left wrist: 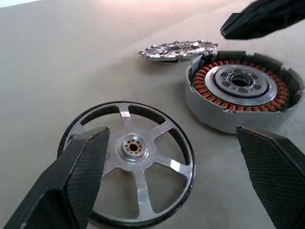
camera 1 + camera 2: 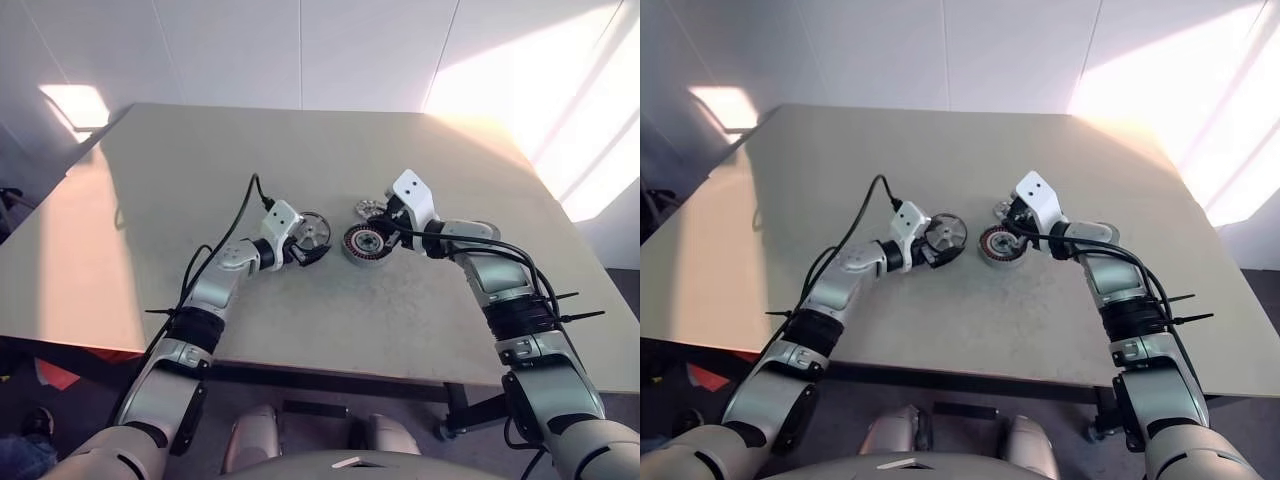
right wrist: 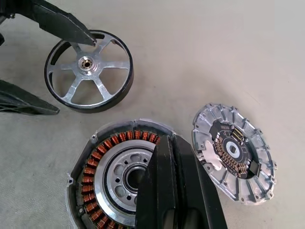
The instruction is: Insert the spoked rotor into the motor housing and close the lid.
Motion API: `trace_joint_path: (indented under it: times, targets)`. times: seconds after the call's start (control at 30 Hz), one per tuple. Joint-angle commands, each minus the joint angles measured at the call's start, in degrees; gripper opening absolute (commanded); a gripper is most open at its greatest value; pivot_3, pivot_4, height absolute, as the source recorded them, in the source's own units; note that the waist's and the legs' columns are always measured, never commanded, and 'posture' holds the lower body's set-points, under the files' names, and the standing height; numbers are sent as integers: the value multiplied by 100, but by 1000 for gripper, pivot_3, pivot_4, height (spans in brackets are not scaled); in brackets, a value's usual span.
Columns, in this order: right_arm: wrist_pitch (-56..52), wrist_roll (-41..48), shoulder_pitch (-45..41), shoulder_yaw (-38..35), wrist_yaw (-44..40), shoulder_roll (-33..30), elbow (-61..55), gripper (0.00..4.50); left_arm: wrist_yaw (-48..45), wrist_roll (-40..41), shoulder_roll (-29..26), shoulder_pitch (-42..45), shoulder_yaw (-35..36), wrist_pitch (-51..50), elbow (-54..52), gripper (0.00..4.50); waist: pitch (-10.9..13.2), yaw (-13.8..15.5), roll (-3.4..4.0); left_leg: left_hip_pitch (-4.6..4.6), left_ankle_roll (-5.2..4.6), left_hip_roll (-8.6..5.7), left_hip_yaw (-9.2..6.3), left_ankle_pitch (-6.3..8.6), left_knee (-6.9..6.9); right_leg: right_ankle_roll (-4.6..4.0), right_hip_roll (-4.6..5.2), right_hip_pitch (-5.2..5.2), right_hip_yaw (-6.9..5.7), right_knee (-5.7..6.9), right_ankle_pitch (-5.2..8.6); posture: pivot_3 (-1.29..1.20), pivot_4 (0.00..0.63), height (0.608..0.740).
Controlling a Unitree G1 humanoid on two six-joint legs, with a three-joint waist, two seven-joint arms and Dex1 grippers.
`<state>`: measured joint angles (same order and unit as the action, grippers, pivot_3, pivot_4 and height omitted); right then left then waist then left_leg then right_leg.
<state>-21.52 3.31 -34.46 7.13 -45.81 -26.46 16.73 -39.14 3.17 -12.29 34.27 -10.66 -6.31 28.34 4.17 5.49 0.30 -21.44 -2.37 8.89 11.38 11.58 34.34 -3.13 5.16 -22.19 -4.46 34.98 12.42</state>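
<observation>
Left tool (image 1: 171, 176) released astride spoked rotor (image 1: 131, 160); right tool (image 3: 172, 157) clenched over motor housing (image 3: 102, 167).

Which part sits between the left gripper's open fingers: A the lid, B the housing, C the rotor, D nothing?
C: the left gripper has its fingers apart on either side of the rotor, which lies flat on the table, apart from the housing and lid.

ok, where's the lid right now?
The lid lies flat on the table, right beside the housing on its far side from the robot, with the rotor off to the housing's left.
</observation>
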Motion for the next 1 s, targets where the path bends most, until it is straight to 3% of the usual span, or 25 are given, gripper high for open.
trace_joint_path:
  times: [0.03, 0.2, 0.37, 0.63, 0.8, 1.0]
  targets:
    - [46, 96, -34, -183, 71, -63, -242, 22, 155, -332, -108, 247, -66, 489, 296, 4500, 0, 0, 0, 0, 0, 0, 0, 0, 0, 0, 0, -1, 0, 0, 0, 0, 0, 740]
    - [33, 104, 2, -198, 99, -86, -269, 22, 334, -422, -81, 313, 53, 831, 574, 4500, 0, 14, 0, -3, -2, -1, 0, 1, 0, 0, 1, -1, 0, -1, 0, 0, 0, 740]
    - [1, 119, 28, -190, 103, -99, -329, 22, 392, 96, -55, 113, 585, 674, 284, 4500, 0, 12, 0, -4, -1, -1, 0, 1, 0, -1, 1, -2, -1, 1, 0, 0, 0, 740]
    - [54, 67, -52, -112, 110, -66, -220, 22, 314, 200, -64, -207, 672, 439, -90, 4500, 0, 18, 0, -5, -1, -1, 0, 1, 1, -1, 1, -3, -1, 1, 0, 0, 0, 740]
    - [37, 75, -23, -109, 110, -63, -274, 22, 433, 1998, 464, -345, 1685, -1959, -767, 4500, 0, 34, 0, -4, -1, -1, 2, 1, 6, -1, 3, -2, -1, 4, 0, 0, 0, 740]
    - [21, 77, -28, -118, 113, -70, -277, 22, 764, 2540, 594, -259, 2114, -3106, -604, 4500, 0, 4, 0, -2, -1, 1, 3, 1, 13, -2, 2, -2, -1, 11, 0, 0, 0, 740]
